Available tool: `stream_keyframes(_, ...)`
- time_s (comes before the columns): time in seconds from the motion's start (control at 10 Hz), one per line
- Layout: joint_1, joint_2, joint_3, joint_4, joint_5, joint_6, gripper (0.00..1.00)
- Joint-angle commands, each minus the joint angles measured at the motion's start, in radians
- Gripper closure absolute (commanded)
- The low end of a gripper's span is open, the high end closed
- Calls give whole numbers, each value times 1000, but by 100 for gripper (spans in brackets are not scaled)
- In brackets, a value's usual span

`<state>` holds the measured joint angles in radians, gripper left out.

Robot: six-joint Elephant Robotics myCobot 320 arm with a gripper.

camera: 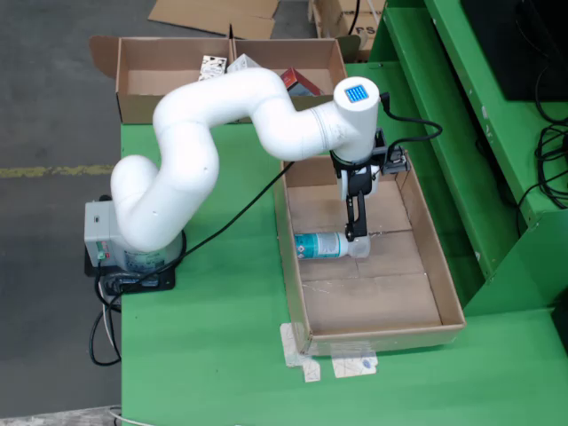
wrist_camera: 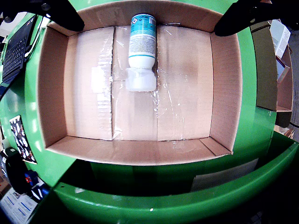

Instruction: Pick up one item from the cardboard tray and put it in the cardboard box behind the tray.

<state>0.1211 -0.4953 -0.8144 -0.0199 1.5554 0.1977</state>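
A cardboard tray (camera: 426,248) lies on the green table. In it a single white bottle (camera: 324,244) with a teal label lies on its side, cap towards the right in the fixed view. My gripper (camera: 355,232) hangs over the cap end, above the tray. In the wrist view the bottle (wrist_camera: 141,46) lies at the top centre, cap pointing down the frame. My gripper (wrist_camera: 149,28) is open and empty, its black fingers (wrist_camera: 60,14) wide apart on either side above the bottle. The cardboard box (camera: 142,80) stands behind the tray at the table's far edge.
The box holds several items, among them a white packet (camera: 213,67) and a red one (camera: 302,82). A black cable (camera: 240,209) runs from the arm base (camera: 115,240) across the table. A green frame (camera: 461,133) stands right of the tray. The tray walls are low.
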Motion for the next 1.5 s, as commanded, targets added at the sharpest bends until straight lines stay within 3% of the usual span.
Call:
stream_keyframes(0.0, 9, -44, 40, 56, 2, 2, 0)
stream_keyframes(1.4, -3, -80, -163, 287, 21, 10, 0)
